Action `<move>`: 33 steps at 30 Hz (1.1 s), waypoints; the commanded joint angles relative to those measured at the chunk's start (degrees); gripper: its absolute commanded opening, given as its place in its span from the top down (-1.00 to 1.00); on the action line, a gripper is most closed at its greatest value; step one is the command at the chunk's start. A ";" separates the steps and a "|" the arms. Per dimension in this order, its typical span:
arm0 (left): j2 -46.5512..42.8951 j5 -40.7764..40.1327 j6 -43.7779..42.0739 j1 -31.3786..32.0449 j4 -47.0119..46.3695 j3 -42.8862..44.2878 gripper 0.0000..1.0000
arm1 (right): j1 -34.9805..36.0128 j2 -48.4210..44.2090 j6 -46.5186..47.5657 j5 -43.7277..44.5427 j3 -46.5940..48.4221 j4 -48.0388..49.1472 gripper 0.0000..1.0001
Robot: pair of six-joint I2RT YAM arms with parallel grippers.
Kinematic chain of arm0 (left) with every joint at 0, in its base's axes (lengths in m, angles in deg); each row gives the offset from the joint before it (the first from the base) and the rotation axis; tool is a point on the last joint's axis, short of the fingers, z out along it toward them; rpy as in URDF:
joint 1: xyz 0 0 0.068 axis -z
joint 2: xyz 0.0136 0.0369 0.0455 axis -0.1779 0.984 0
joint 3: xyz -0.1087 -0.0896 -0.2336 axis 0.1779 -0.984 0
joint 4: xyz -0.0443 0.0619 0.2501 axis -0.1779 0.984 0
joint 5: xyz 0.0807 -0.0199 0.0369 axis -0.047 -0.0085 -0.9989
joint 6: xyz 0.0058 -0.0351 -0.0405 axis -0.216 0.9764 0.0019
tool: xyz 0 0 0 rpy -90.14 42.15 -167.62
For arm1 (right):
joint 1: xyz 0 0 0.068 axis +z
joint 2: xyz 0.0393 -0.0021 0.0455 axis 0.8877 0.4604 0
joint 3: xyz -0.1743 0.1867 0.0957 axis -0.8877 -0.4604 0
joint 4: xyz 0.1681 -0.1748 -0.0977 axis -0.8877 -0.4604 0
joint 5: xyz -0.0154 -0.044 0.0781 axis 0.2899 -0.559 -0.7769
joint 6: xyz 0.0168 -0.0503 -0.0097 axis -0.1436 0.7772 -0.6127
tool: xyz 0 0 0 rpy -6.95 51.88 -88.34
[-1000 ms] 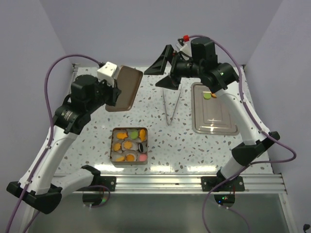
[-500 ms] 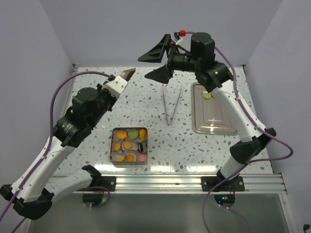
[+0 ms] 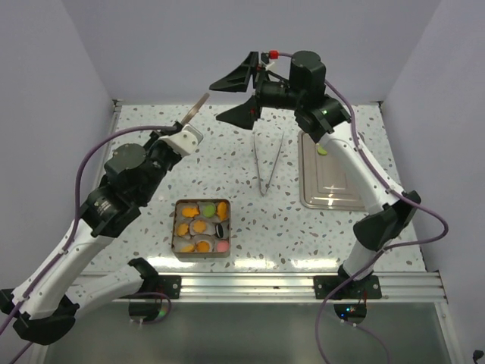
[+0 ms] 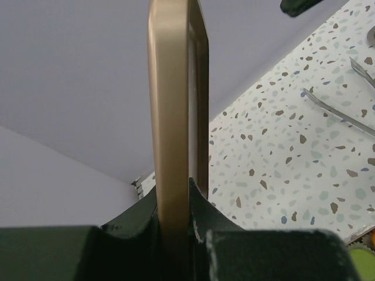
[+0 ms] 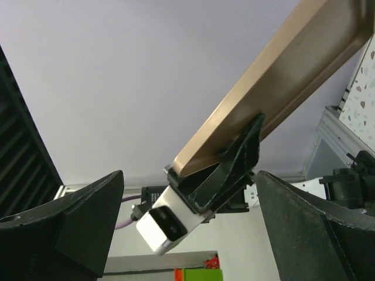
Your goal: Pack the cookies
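1. The table (image 3: 303, 227) is white terrazzo with dark and tan flecks, filling the middle of the top view.
2. Plain pale lavender walls (image 3: 151, 45) close it in at the back and both sides.
3. An aluminium rail (image 3: 250, 284) runs along the lower edge.
4. The cookies (image 3: 201, 226) lie in a square brown tin (image 3: 203, 200) at lower centre-left; one green cookie (image 3: 323, 150) sits on the silver tray (image 3: 333, 186) at right.
5. Metal tongs (image 3: 267, 163) lie at centre.
6. The left gripper (image 3: 186, 129) is clenched on a brown lid (image 3: 198, 106), held edge-on above the upper left.
7. The right gripper (image 3: 236, 97) hangs spread wide at upper centre, grasping nothing.
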 commanded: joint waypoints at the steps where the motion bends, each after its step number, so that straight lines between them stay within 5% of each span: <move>1: -0.95 0.18 -4.65 0.62 -6.59 0.64 1.00 | 0.05 2.18 -3.01 -4.46 0.41 3.28 -0.97; 14: 1.16 -1.22 -12.74 5.00 -6.07 2.84 1.00 | 1.36 13.78 -8.20 -7.45 12.72 5.13 -0.96; 17: 2.30 -3.86 -15.20 7.12 -6.77 3.19 1.00 | 2.16 14.31 -8.20 -8.50 12.81 5.12 -0.74; 25: 5.91 -8.52 -16.70 10.81 -8.00 3.19 1.00 | 2.42 7.65 -5.30 -9.30 3.42 4.77 0.41; 33: 6.96 -12.04 -13.28 13.36 -6.26 3.19 1.00 | 2.25 5.52 -3.81 -8.68 0.67 3.89 0.98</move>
